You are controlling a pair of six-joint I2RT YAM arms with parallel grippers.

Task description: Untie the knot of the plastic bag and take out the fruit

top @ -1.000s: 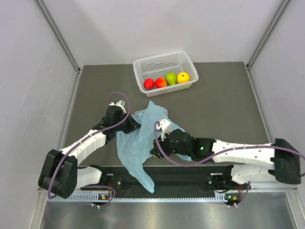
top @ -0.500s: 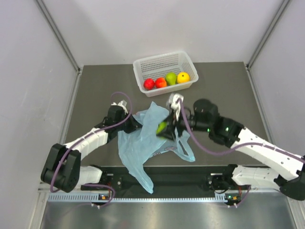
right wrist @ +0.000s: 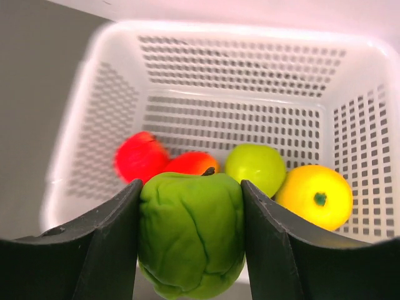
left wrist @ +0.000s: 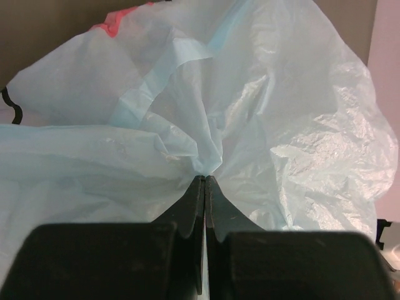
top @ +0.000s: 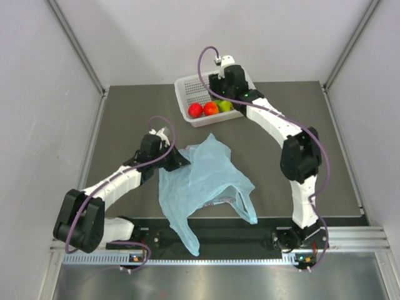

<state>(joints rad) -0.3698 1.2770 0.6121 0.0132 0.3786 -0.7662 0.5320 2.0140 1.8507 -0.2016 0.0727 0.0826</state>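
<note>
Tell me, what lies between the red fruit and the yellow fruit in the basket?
A red-orange fruit and a smooth green fruit lie there, shown in the right wrist view.

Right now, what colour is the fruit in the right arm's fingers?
Green. The fruit shows best in the right wrist view, clamped between the fingers.

Table (top: 294, 144), dark grey: one white perforated basket (top: 194, 87) at the far edge; one crumpled light-blue bag (top: 200, 181) spread near the middle, apart from it, one end trailing over the near edge.
</note>
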